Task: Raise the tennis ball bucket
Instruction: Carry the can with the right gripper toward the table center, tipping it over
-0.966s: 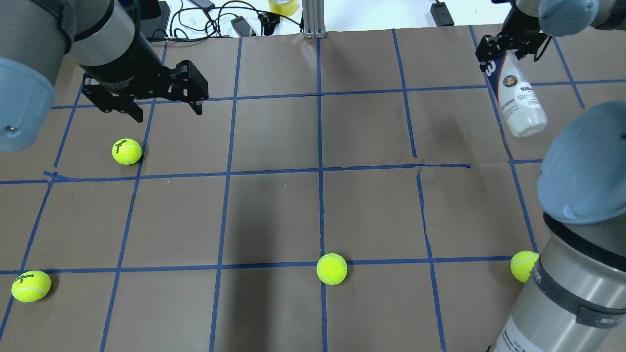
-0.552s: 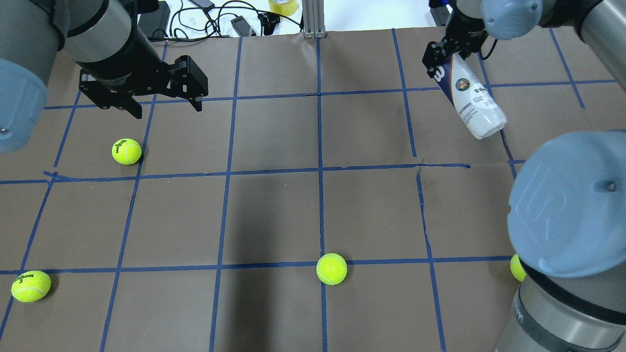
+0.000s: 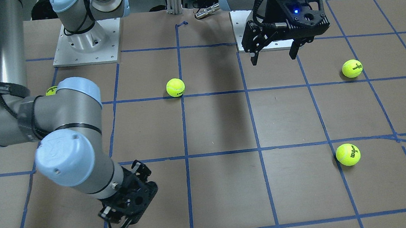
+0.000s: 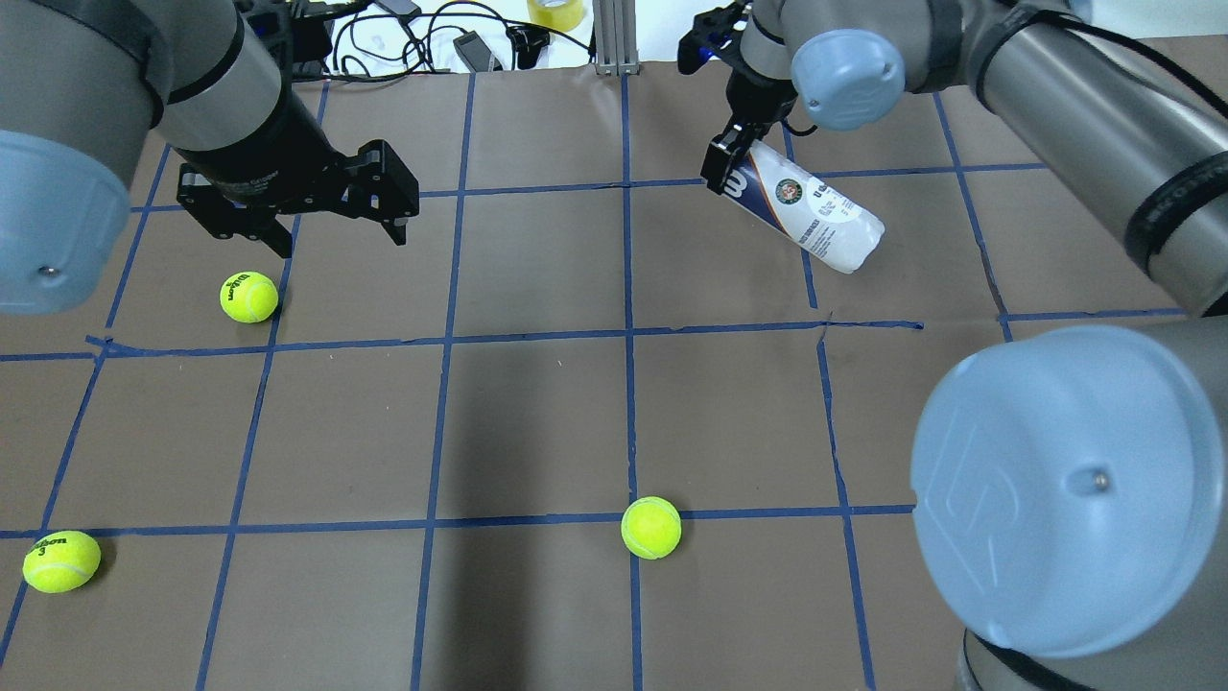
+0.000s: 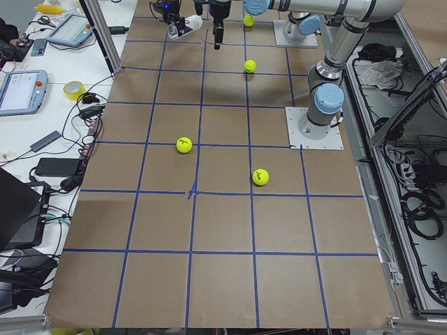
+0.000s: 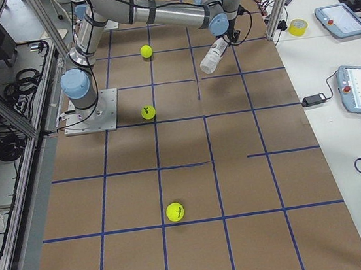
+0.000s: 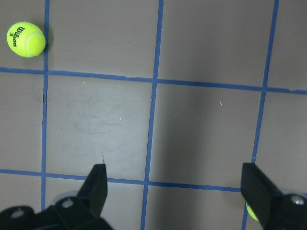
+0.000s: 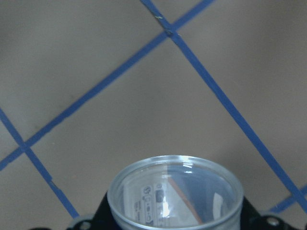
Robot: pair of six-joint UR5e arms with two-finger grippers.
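The tennis ball bucket is a clear can with a white and navy label. It hangs tilted above the far part of the table, its free end pointing down and to the right. My right gripper is shut on its navy end. It also shows tilted under the arm in the exterior right view. In the right wrist view its clear round rim shows against the brown table. My left gripper is open and empty above the far left squares, just behind a tennis ball.
More tennis balls lie at the near left and near middle. My right arm's elbow fills the near right corner of the overhead view. Cables and a tape roll lie beyond the far edge, beside a metal post.
My right arm has swung left along the far side of the table with the bucket, which now tilts further over. My left gripper has barely shifted and stays open.
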